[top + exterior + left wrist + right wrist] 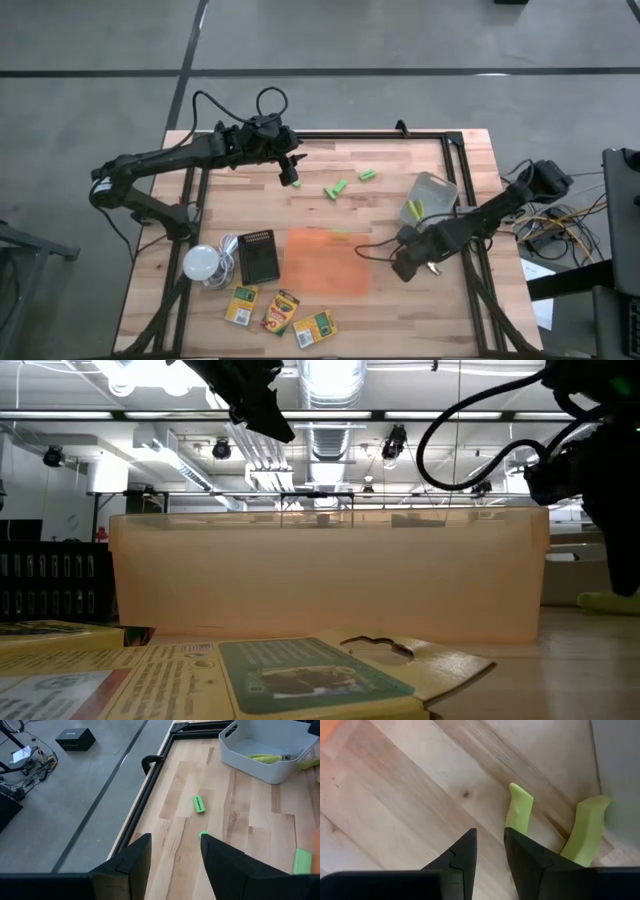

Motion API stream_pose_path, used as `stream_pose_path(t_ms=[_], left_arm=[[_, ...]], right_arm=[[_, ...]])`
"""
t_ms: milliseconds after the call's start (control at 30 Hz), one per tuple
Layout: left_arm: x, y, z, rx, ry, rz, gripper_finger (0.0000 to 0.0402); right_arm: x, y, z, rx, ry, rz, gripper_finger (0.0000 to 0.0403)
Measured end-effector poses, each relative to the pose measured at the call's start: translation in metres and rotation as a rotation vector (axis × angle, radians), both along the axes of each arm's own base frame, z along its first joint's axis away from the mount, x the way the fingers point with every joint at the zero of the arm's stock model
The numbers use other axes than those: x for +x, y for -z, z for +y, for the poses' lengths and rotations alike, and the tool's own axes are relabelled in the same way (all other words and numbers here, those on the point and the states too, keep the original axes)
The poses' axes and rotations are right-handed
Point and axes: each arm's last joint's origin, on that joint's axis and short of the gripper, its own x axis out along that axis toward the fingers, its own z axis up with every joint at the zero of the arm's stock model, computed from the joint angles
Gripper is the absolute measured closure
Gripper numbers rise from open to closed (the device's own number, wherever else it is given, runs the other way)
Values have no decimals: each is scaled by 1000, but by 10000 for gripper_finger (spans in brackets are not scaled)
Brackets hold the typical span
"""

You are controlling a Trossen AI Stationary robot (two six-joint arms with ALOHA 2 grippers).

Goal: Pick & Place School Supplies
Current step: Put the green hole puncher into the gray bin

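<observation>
the high view suggests little is done: green blocks (335, 188) and crayon boxes (281, 311) are left on the table (400, 300), while the right gripper (490, 857), narrowly parted and empty, is lowered beside a yellow-green handle (519, 810), and the left gripper (175, 865) is held open

An orange translucent tray (328, 262) is seen near the table's (470, 160) front middle. A white bulb (201, 263) is placed toward the front left corner, a black box (260, 255) just beside it. A pale bin (432, 193) is set toward the right edge.

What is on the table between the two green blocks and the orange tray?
Another green block. In the high view, it lies between the green blocks and the orange tray.
</observation>
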Motion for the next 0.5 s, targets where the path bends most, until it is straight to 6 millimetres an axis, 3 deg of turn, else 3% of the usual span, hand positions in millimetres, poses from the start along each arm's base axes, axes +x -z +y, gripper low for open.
stream_pose_path(t_ms=[500], left_arm=[[0,0,0,-1,0,0,225]], right_arm=[[-14,-5,-16,39,53,-60,298]])
